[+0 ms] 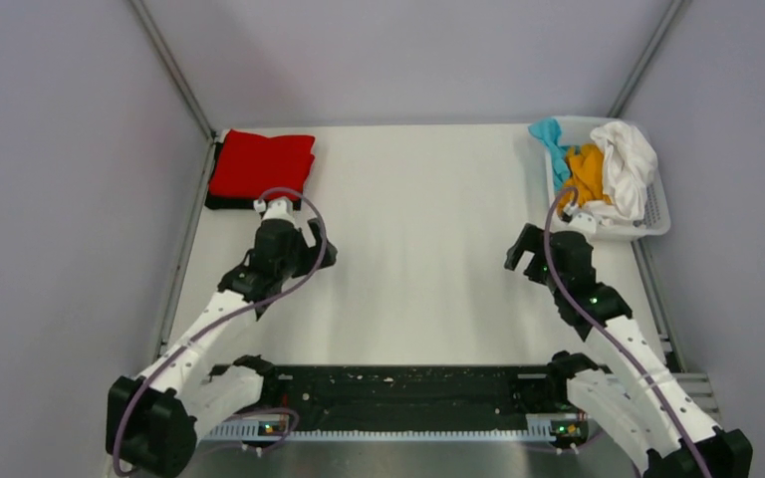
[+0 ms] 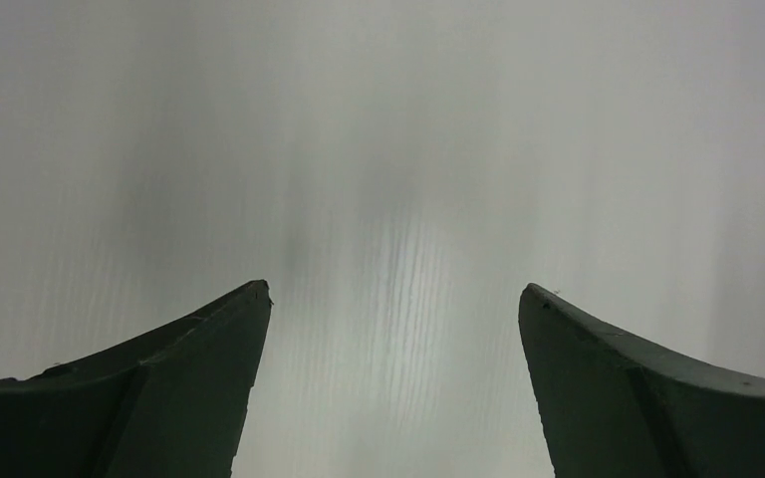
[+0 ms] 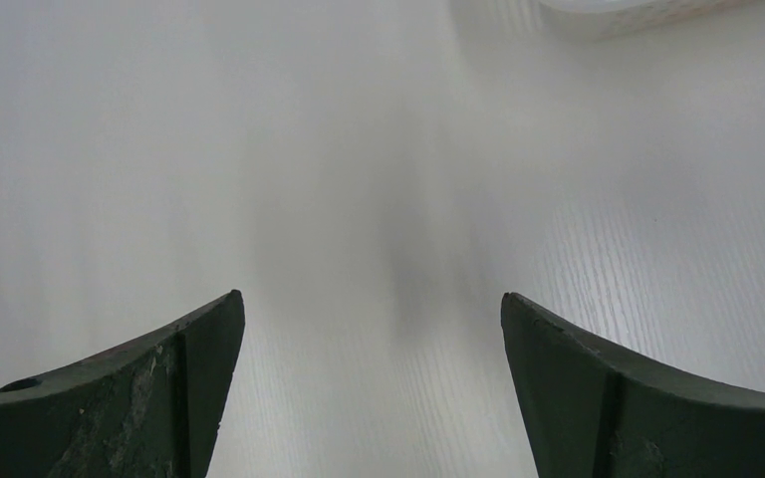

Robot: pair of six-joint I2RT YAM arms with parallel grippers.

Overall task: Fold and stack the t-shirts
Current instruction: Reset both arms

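Observation:
A bright red t-shirt (image 1: pixel 261 163) lies folded at the table's far left, on top of a black t-shirt (image 1: pixel 221 202) whose edge shows along the near and left sides. White (image 1: pixel 630 167), orange (image 1: pixel 586 175) and teal (image 1: pixel 551 141) t-shirts are bunched in the basket at the far right. My left gripper (image 1: pixel 281 265) hovers just in front of the red shirt, open and empty, with only bare table between its fingers in the left wrist view (image 2: pixel 393 289). My right gripper (image 1: pixel 562 271) is in front of the basket, open and empty (image 3: pixel 371 296).
The white slotted plastic basket (image 1: pixel 657 214) stands at the far right corner; its rim shows at the top of the right wrist view (image 3: pixel 637 8). Grey walls close in the table on the left, back and right. A black rail (image 1: pixel 408 393) runs along the near edge.

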